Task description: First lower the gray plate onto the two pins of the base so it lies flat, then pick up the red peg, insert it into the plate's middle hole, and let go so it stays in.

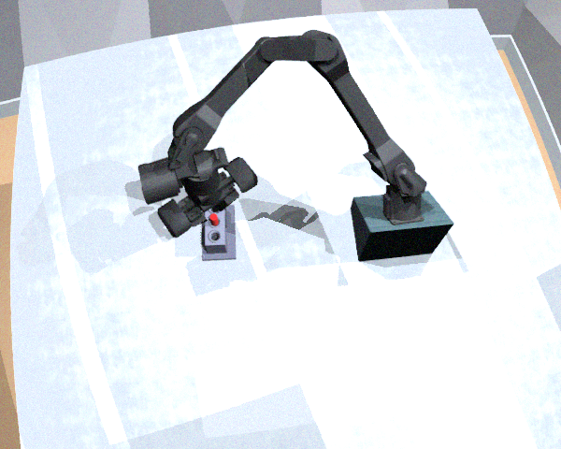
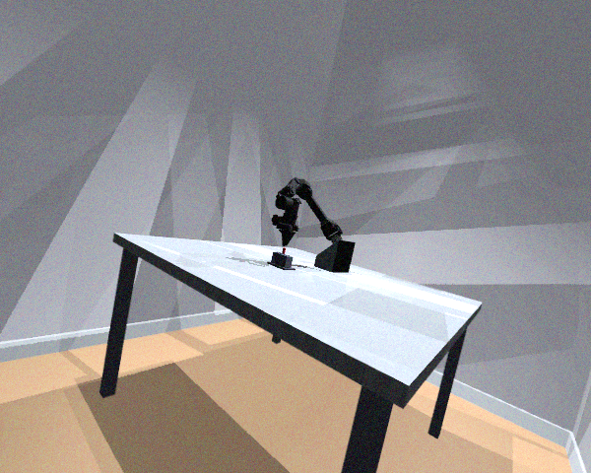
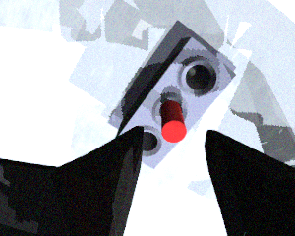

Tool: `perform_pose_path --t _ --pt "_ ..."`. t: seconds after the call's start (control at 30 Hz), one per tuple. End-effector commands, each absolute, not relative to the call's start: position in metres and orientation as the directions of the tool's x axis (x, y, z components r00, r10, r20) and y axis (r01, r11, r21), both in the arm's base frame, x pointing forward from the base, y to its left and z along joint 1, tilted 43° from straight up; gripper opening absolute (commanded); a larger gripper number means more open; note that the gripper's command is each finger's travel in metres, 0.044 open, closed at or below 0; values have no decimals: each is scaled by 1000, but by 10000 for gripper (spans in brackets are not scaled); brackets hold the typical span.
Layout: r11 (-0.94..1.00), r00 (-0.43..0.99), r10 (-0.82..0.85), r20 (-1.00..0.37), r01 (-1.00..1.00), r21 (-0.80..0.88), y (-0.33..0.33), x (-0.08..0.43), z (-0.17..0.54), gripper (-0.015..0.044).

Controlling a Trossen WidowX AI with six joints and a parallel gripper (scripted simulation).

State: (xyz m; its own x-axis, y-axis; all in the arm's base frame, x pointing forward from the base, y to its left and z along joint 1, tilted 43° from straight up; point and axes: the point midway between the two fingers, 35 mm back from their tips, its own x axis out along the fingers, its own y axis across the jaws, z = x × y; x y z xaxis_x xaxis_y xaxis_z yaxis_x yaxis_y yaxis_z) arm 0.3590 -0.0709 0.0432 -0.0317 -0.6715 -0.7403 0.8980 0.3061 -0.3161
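Hovering over the gray plate (image 1: 221, 230) (image 2: 282, 261) (image 3: 197, 105), the claw (image 1: 210, 209) (image 2: 285, 245) (image 3: 174, 137) comes first from the left in the top view, its wrist housings spreading toward the plate's upper left. The claw is partly open and grips nothing: in the wrist view, a gap shows on either side of the red peg (image 1: 214, 220) (image 2: 284, 250) (image 3: 173, 131). That peg stands in the plate's middle hole, its upper part sticking up above the plate (how deep the rest goes, I cannot tell). The plate itself lies flat on the base (image 1: 230, 251) (image 2: 290, 268) (image 3: 173, 30), with one round end hole on each side of the peg. The base rests on the tabletop (image 1: 126, 313) (image 2: 265, 290) (image 3: 29, 74) beneath the plate. Farther right, the dark arm (image 1: 295, 49) (image 2: 318, 208) arches above the plate in the top view, then bends down to a teal-topped block (image 1: 438, 217) (image 2: 343, 256), which sits well apart from the plate, on its right.
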Motion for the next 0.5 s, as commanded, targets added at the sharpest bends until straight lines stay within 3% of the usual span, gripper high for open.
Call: perform_pose_path --t 0.0,0.47 --pt "306 -32 -672 -740 898 -316 -71 359 43 150" --pt "310 -33 -675 -737 894 -324 -65 359 48 150"
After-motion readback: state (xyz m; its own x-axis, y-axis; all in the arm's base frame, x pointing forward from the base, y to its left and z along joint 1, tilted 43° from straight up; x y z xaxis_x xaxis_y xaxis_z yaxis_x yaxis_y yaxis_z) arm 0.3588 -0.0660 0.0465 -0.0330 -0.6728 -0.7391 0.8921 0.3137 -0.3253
